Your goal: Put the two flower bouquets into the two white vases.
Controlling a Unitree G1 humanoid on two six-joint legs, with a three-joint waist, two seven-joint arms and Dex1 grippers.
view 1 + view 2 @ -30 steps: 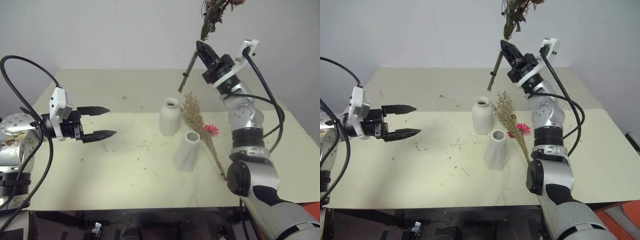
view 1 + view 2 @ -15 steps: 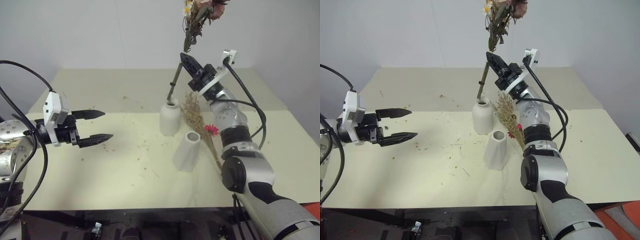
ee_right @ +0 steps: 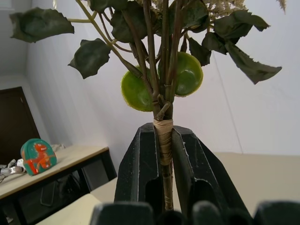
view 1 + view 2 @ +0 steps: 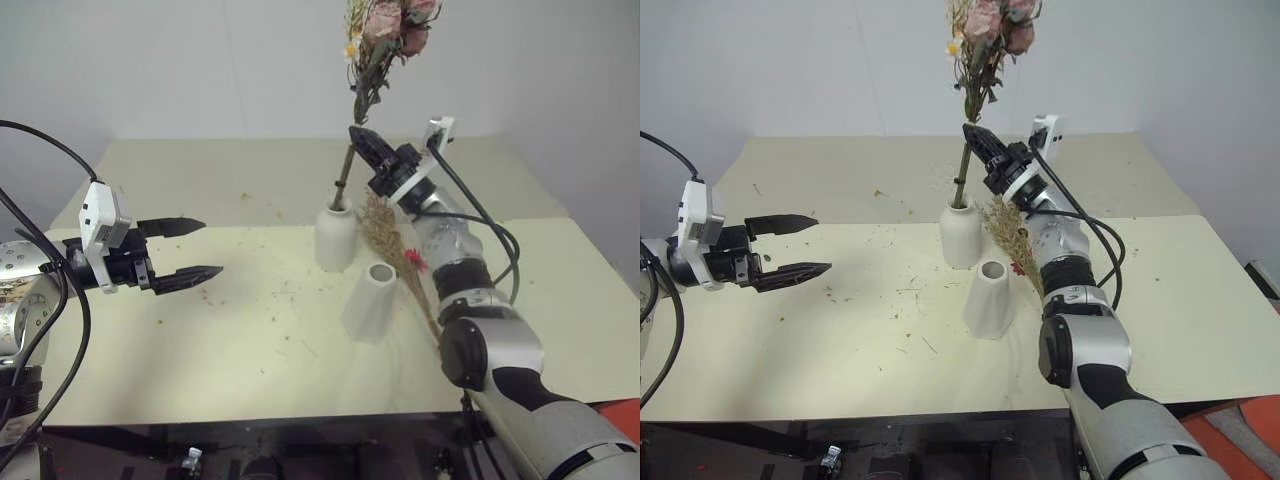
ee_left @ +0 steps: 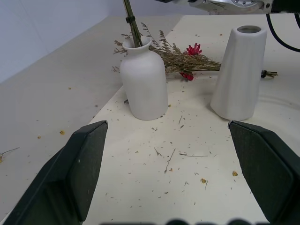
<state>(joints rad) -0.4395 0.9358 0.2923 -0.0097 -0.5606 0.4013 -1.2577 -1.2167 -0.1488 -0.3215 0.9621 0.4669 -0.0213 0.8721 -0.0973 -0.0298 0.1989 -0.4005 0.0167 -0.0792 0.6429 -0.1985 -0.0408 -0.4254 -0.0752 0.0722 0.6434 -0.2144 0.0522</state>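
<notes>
We see the right gripper (image 4: 358,135) pinching the stem of the rose bouquet (image 4: 385,30), its two black fingers (image 3: 136,168) pressed against the taped part of the stalk, and the pink blooms stand high above it, leaning toward one o'clock. The foot of the stem sits in the mouth of the bottle-shaped vase (image 4: 335,238) (how deep it goes we cannot tell). That vase stands upright near the middle of the cream table (image 4: 200,330).

At about four o'clock from it, just beside, we find the tapered vase (image 4: 367,301), upright too, its mouth open. Behind this second vase, at its three o'clock side, lies the dried bouquet (image 4: 395,245), flat on the table, tan sprigs pointing toward the bottle-shaped vase and the red-pink daisy (image 4: 414,259) partway along the stalks. Its sprig tips come close to the bottle-shaped vase; whether they touch it we cannot say.

Over at nine o'clock, well apart from both vases, the left gripper (image 4: 198,249) hangs above the table with its fingers spread wide and nothing between them, pointing toward the vases. Bits of dried plant litter the tabletop between it and them.
</notes>
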